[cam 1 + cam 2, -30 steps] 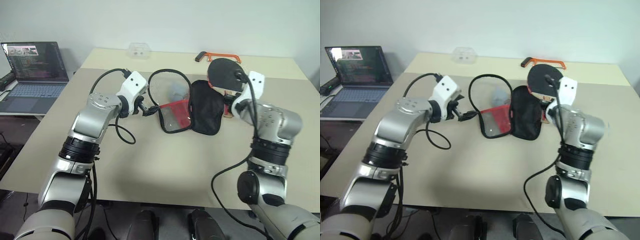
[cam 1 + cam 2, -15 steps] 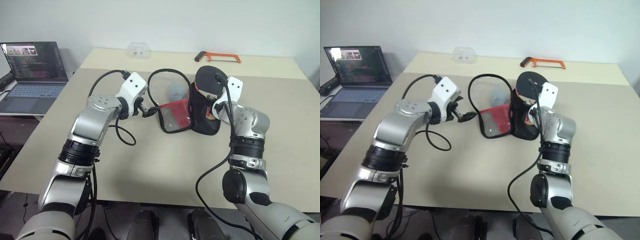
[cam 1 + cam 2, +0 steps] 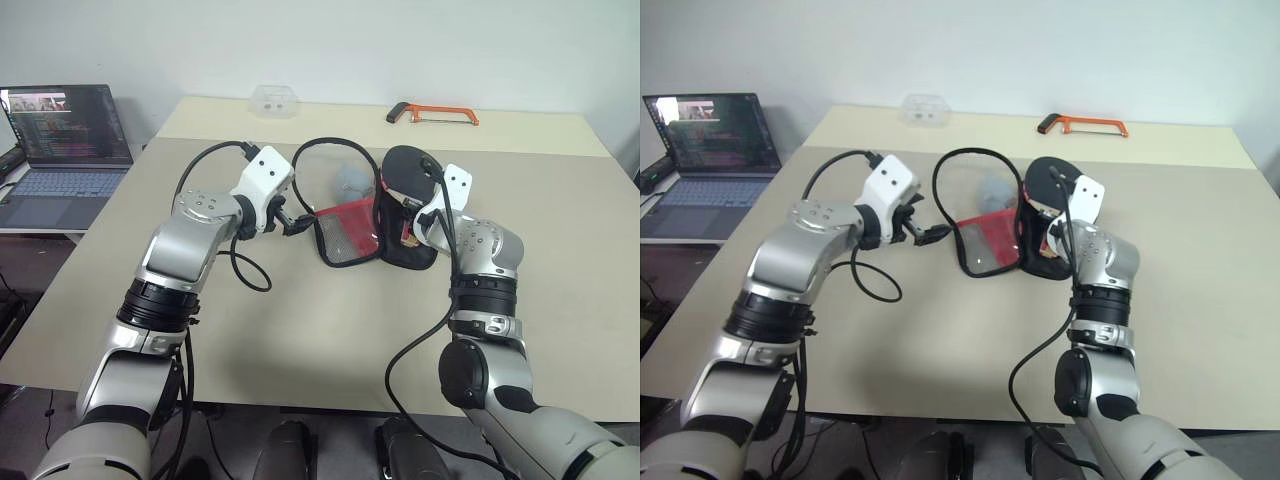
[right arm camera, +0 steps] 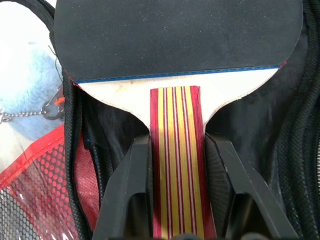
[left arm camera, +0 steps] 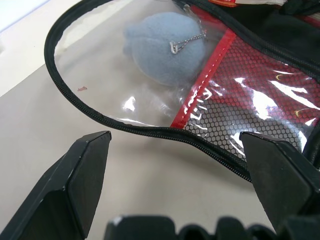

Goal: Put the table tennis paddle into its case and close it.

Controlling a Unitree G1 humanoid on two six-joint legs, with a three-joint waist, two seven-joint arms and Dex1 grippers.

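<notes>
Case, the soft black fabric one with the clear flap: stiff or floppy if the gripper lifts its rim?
Likely floppy: the soft black fabric case lies slumped, its clear flap wrinkled on the table. Probably light, so it may slide when nudged.

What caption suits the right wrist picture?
Right gripper holds the paddle by its striped handle over the open black case.

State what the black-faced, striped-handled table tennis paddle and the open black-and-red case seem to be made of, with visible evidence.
Black-faced, striped-handled table tennis paddle: matt black face, probably rubber; pale blade and red-and-yellow striped handle look like laminated wood.
Open black-and-red case: glossy clear panel, likely plastic, with glare; red mesh and a black zipper rim look like fabric.
</notes>
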